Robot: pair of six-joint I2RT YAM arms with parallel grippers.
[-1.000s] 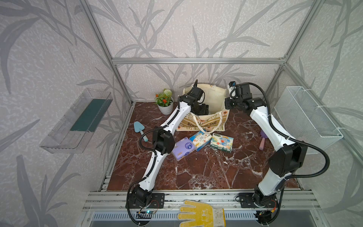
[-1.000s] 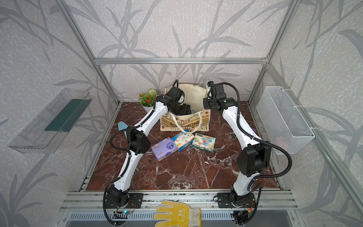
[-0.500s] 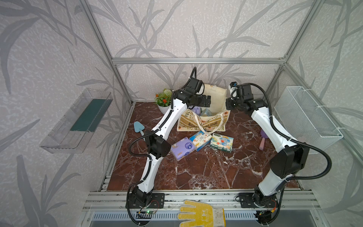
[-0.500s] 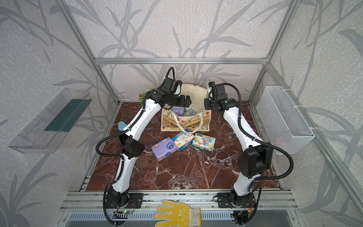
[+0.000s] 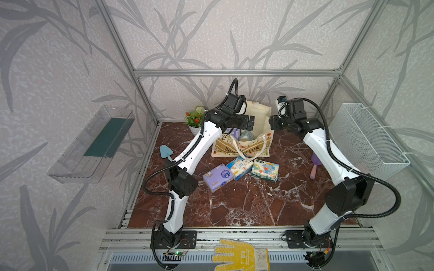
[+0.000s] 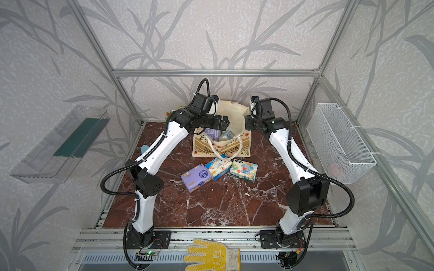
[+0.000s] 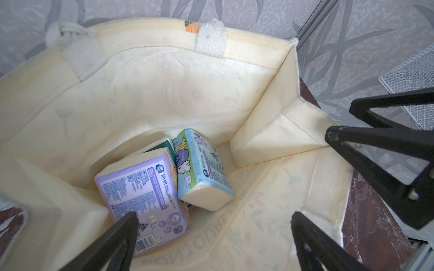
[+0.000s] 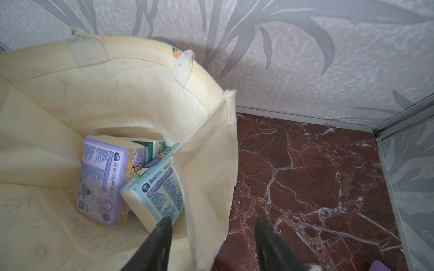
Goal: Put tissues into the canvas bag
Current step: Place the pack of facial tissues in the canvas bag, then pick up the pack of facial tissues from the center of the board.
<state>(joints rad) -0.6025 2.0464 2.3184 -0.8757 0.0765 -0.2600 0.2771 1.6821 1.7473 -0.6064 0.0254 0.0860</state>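
Left wrist, blue tissues [image 7: 202, 173] tilted on edge

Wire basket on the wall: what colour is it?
White wire mesh basket; clearest in a top view.

Both top views: high at front, looking down over whole bench [image 5: 234, 206]
Both wrist views: close, looking down into canvas bag [image 7: 164, 93], sharing its interior

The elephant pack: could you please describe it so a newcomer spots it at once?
Find the canvas bag at the back. Of three packs before it, the elephant pack lies nearest the right arm. Only it shows an elephant, unlike the blue-white pack and purple pack.
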